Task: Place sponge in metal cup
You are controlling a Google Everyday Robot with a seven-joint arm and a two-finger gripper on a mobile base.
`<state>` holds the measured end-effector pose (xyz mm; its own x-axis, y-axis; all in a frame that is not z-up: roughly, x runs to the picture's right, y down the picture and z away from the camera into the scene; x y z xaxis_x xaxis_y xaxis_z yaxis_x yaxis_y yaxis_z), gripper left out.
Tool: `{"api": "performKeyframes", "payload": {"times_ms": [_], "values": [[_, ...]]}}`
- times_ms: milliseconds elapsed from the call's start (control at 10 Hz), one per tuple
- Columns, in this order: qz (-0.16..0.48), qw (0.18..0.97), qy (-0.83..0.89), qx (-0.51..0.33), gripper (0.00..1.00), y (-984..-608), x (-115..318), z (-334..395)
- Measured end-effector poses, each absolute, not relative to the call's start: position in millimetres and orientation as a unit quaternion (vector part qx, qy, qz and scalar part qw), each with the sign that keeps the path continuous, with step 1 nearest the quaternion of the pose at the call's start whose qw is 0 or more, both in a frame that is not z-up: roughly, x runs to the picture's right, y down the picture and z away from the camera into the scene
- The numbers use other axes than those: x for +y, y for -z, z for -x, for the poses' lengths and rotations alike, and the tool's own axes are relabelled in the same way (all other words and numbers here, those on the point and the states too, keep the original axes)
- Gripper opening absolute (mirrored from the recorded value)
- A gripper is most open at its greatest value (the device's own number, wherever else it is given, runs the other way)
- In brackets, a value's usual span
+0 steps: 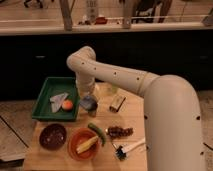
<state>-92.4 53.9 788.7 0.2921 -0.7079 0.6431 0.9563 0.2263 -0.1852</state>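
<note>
The metal cup [89,107] is a short grey tumbler standing on the wooden table just right of the green tray. A pale-blue patch, the sponge [88,101], shows at the cup's mouth. My gripper [86,95] points straight down right above the cup and sponge, at the end of the white arm that reaches in from the right. The arm's wrist hides most of the gripper. I cannot tell whether the sponge rests in the cup or is still held.
A green tray [45,95] at the left holds a pale cloth-like item and an orange ball. A pale green cup [112,90] and a brown-and-tan block [117,103] stand right of the metal cup. A dark bowl [52,136], an orange plate [75,147] and a brush [127,147] lie in front.
</note>
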Motion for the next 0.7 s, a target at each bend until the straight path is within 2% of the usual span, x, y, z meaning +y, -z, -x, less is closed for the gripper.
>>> {"api": "performKeyframes", "payload": {"times_ms": [700], "values": [[0.3, 0.752, 0.547, -0.212, 0.01, -813.4, 59.3, 100.3]]}}
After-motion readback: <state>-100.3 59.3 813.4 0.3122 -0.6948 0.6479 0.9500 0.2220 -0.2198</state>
